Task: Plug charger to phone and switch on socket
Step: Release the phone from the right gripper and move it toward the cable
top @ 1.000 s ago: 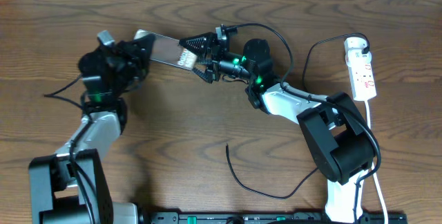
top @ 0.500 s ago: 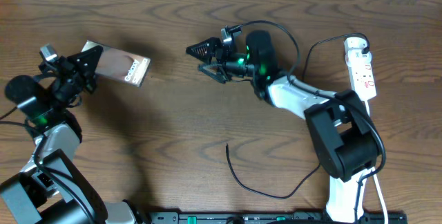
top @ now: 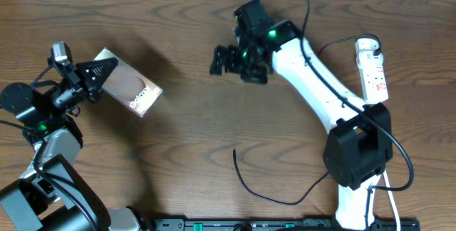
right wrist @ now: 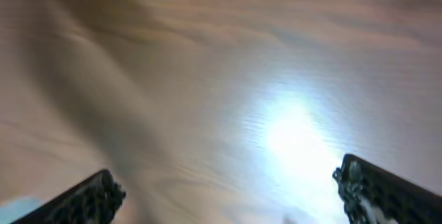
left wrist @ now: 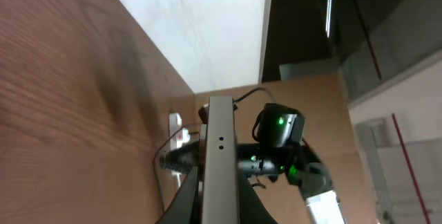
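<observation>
The flat brown-bronze phone (top: 134, 93) is held raised at the left by the closed left gripper (top: 100, 74). The thin black charger cable (top: 265, 194) lies ungrasped, so plugging seems not begun. Its tip must next be fetched by the open, empty right gripper (top: 229, 61).

wooden table (top: 185, 152), black rail (top: 235, 225) along near edge

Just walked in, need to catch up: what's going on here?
The left claw is shut on the phone at the left of the table. The right claw hangs open and empty above bare wood. The charger lies loose near the front, not plugged into the phone, and the socket sits untouched at the right.
</observation>
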Robot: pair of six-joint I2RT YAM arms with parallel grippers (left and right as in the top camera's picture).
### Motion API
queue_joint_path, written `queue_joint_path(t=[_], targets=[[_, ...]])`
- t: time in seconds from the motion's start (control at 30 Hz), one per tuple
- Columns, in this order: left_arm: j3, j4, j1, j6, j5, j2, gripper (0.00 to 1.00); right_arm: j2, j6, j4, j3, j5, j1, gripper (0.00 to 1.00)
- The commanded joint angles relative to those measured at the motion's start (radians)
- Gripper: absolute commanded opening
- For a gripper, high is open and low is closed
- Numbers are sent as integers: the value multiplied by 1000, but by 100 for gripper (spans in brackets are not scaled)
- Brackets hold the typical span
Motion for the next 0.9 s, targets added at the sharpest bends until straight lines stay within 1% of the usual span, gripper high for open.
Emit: queue_joint_path(t=[0.0,0.13,0.23,0.3,0.33,0.4,0.57,0.83,0.87], targets=[[17,13,8,-9,47,-12,7,-2,-43,-111,-11,258,80,99],[18,13,26,-9,47,-12,7,-2,32,-137,-76,294,158,99],[18,13,61,-9,47,-12,7,-2,106,-139,-132,320,214,96],[18,12,91,-10,47,-12,7,-2,180,-169,-172,347,252,95],[18,12,110,-10,47,-12,7,-2,219,-179,-197,349,272,94],[18,12,147,-14,47,-12,7,-2,253,-192,-234,349,305,91],[18,12,231,-17,47,-12,7,-2,280,-201,-299,322,383,80],[17,12,253,-17,47,-12,7,-2,293,-211,-340,312,437,76],[17,12,253,-17,47,-12,7,-2,296,-210,-352,310,438,73]])
